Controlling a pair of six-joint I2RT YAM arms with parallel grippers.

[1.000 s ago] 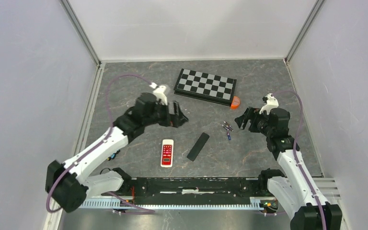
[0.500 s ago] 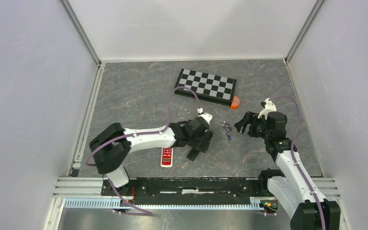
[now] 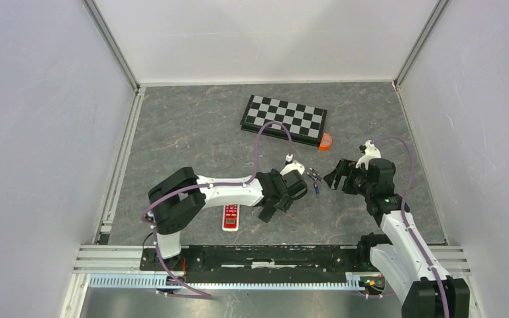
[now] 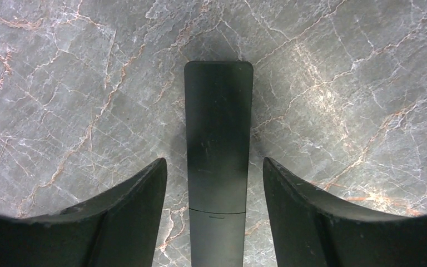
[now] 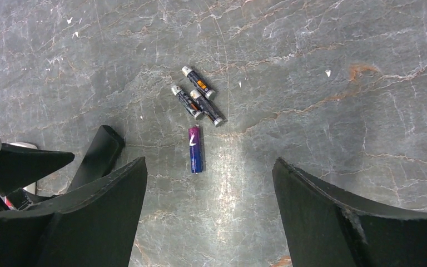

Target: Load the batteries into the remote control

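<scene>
Hard-to-see stuff first. From the top camera the left gripper [image 4: 215, 167] covers most of the black remote [image 4: 218, 139], so only its near end pokes out. In the left wrist view that remote runs off the bottom edge, with a thin seam across it low down. The top of the red-and-white remote [image 3: 230, 216] is tucked under the left arm. There's a small orange thing [image 3: 325, 140] at the chessboard [image 3: 283, 119] corner, and I can't tell what it is.

The left jaws are apart, straddling the black remote with a sliver of table [image 3: 185, 132] showing on each side, so no contact. The right gripper [image 5: 208, 162] is spread wide and holds nothing.

The batteries [image 5: 207, 108] lie loose on the table between the two grippers: three dark ones bunched together and a purple cell [image 5: 195, 149] just beside them. They're clear of the black remote's tip, with bare marble all around them.
</scene>
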